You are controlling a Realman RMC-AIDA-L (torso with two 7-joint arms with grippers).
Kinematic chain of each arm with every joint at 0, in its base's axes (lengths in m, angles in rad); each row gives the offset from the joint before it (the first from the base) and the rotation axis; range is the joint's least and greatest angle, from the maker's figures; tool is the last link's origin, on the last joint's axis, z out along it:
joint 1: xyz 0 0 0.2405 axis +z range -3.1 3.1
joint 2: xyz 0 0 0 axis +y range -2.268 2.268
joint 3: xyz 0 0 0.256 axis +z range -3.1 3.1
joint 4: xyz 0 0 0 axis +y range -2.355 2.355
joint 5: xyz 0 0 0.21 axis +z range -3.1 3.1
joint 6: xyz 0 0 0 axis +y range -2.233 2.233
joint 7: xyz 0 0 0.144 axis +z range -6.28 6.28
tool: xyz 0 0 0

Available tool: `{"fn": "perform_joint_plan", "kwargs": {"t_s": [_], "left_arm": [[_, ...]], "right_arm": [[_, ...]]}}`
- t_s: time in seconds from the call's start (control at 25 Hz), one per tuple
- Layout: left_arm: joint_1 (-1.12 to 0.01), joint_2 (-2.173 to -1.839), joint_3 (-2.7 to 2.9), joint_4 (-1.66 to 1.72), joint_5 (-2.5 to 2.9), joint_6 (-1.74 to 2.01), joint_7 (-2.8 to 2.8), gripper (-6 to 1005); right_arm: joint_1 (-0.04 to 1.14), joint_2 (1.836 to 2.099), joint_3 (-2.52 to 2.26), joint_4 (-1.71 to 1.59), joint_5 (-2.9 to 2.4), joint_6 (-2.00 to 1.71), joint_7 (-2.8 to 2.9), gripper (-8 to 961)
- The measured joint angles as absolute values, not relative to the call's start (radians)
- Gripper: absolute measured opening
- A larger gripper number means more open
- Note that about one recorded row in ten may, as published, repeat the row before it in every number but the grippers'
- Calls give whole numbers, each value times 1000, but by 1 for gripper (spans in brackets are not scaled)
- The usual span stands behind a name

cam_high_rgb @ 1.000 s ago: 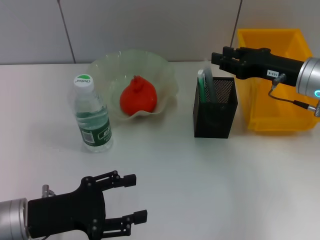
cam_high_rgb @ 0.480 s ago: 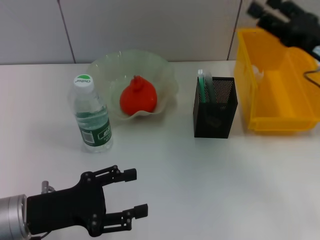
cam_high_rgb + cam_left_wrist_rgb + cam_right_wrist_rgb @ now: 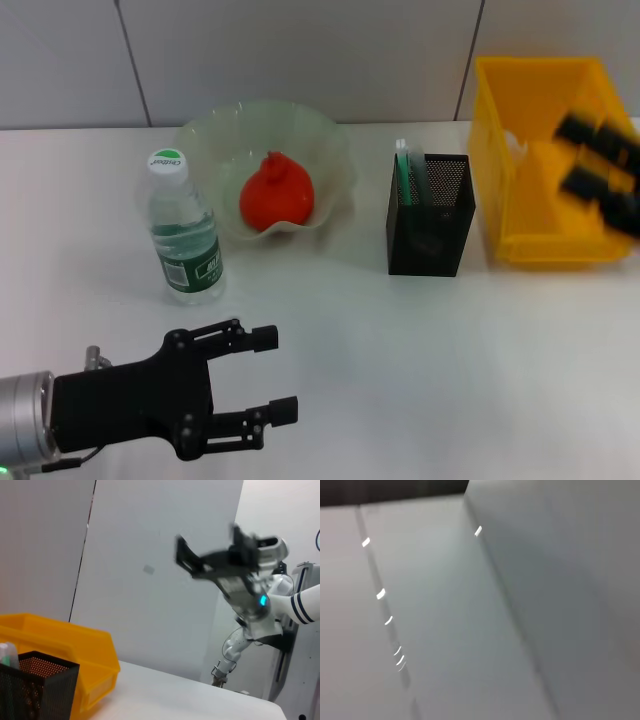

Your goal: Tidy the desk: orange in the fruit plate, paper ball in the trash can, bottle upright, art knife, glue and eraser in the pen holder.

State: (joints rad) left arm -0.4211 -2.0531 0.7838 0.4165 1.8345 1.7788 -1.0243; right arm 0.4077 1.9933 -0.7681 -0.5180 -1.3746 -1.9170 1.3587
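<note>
The orange (image 3: 275, 195) lies in the pale-green fruit plate (image 3: 215, 130). The bottle (image 3: 185, 235) stands upright to its left. The black mesh pen holder (image 3: 430, 220) holds a green and a pale stick-shaped item; it also shows in the left wrist view (image 3: 35, 682). The eraser is not visible. A white lump, probably the paper ball (image 3: 513, 142), lies in the yellow trash can (image 3: 530, 240). My right gripper (image 3: 578, 155) is open, empty and blurred over the trash can; it also shows in the left wrist view (image 3: 212, 547). My left gripper (image 3: 275, 373) is open and empty near the front left.
The white table (image 3: 400, 350) spreads between my left gripper and the pen holder. The trash can (image 3: 65, 640) stands right of the pen holder at the table's right side. A grey wall (image 3: 300, 50) runs behind the table.
My right gripper left the pen holder, rose and moved over the right side of the trash can. My left gripper barely shifted.
</note>
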Motion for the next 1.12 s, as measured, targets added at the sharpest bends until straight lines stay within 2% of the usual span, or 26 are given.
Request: {"fn": "perform_joint_plan", "kwargs": {"t_s": [0.2, 0.4, 0.6, 1.12], "left_arm": [[-443, -2036, 792, 424, 1848, 1783, -1068, 798], [-461, -2010, 795, 425, 1880, 1785, -1092, 798], [-468, -1998, 796, 426, 1920, 1769, -1095, 798], [-476, -1985, 796, 444, 1927, 1763, -1098, 798]], "right_arm": [[397, 1999, -760, -503, -1610, -1938, 1310, 812], [396, 2030, -765, -487, -1757, -1846, 1214, 810], [419, 2054, -766, -492, -1884, -1741, 1204, 809], [445, 2062, -767, -492, -1936, -1698, 1196, 809]]}}
